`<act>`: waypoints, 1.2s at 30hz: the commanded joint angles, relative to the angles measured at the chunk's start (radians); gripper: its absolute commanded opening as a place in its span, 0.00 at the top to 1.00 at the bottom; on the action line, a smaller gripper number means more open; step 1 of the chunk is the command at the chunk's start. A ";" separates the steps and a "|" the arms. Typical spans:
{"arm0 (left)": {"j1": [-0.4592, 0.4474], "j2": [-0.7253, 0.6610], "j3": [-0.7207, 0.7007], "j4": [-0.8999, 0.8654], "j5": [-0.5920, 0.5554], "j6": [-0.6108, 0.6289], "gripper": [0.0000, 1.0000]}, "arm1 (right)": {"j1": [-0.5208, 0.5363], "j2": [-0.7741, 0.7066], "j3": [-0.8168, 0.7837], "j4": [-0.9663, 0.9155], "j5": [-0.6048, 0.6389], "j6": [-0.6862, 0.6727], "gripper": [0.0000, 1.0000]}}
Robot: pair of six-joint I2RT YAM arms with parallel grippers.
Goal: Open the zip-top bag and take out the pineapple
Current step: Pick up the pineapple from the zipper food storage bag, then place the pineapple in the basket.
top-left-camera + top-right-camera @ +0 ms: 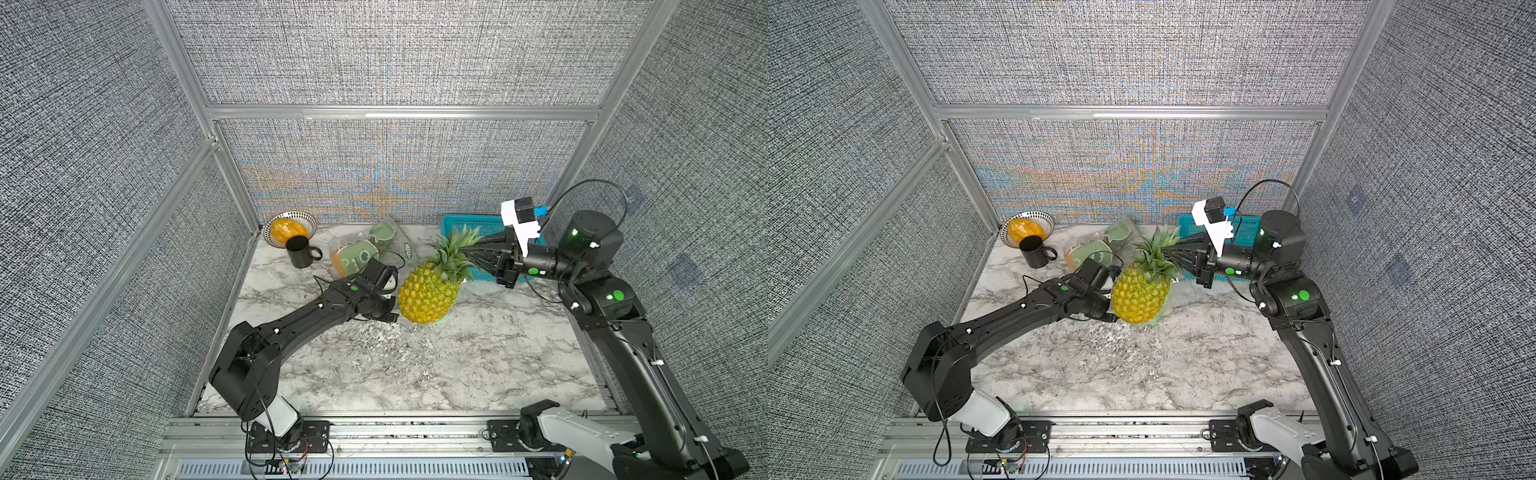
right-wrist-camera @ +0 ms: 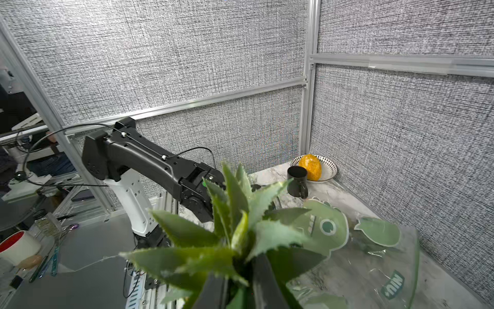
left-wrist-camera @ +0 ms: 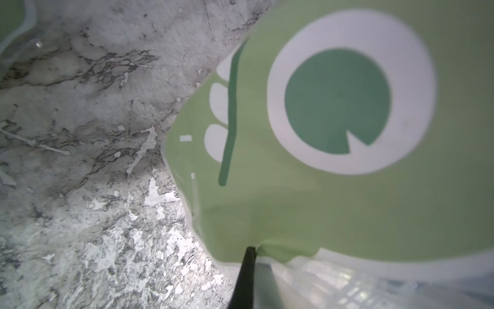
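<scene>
The yellow pineapple (image 1: pixel 428 293) (image 1: pixel 1140 297) hangs tilted above the marble table, its green crown (image 2: pixel 235 240) pointing up and to the right. My right gripper (image 1: pixel 471 253) (image 2: pixel 240 283) is shut on the crown leaves. A second bag (image 1: pixel 365 253) (image 2: pixel 374 254), clear with green dinosaur prints, lies crumpled behind and left of the fruit. Clear film also shows around the pineapple's lower end; whether that end sits inside the zip-top bag to be emptied I cannot tell. My left gripper (image 1: pixel 385 318) (image 3: pixel 252 250) is low beside the fruit's left side, shut on a fold of the bag (image 3: pixel 320 174).
A patterned bowl (image 1: pixel 305 218) holding an orange fruit (image 1: pixel 289 230) stands at the back left, with a black mug (image 1: pixel 299 251) in front of it. A teal basket (image 1: pixel 461 224) sits at the back right behind my right gripper. Panel walls enclose three sides.
</scene>
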 commanded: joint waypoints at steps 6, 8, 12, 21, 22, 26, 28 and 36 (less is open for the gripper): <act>0.017 -0.026 -0.022 -0.068 -0.086 -0.007 1.00 | -0.007 -0.007 0.023 0.085 0.013 -0.011 1.00; 0.017 -0.031 -0.021 -0.087 -0.113 -0.004 1.00 | -0.011 -0.023 0.001 0.146 -0.019 0.024 1.00; 0.017 -0.008 -0.012 -0.103 -0.076 0.037 1.00 | -0.024 -0.041 -0.025 0.303 -0.099 0.143 1.00; -0.008 0.066 0.040 -0.150 0.048 0.111 1.00 | -0.025 0.015 0.050 0.420 -0.044 0.228 1.00; -0.013 0.069 0.045 -0.156 0.055 0.117 1.00 | -0.024 0.021 0.062 0.413 -0.024 0.222 1.00; -0.017 0.032 0.036 -0.167 0.066 0.116 1.00 | -0.025 0.027 0.092 0.327 0.164 0.144 1.00; -0.017 0.003 0.025 -0.169 0.067 0.115 1.00 | -0.025 0.021 0.092 0.290 0.298 0.103 1.00; -0.017 -0.049 -0.022 -0.181 0.051 0.120 1.00 | -0.028 -0.006 0.022 0.273 0.761 0.010 1.00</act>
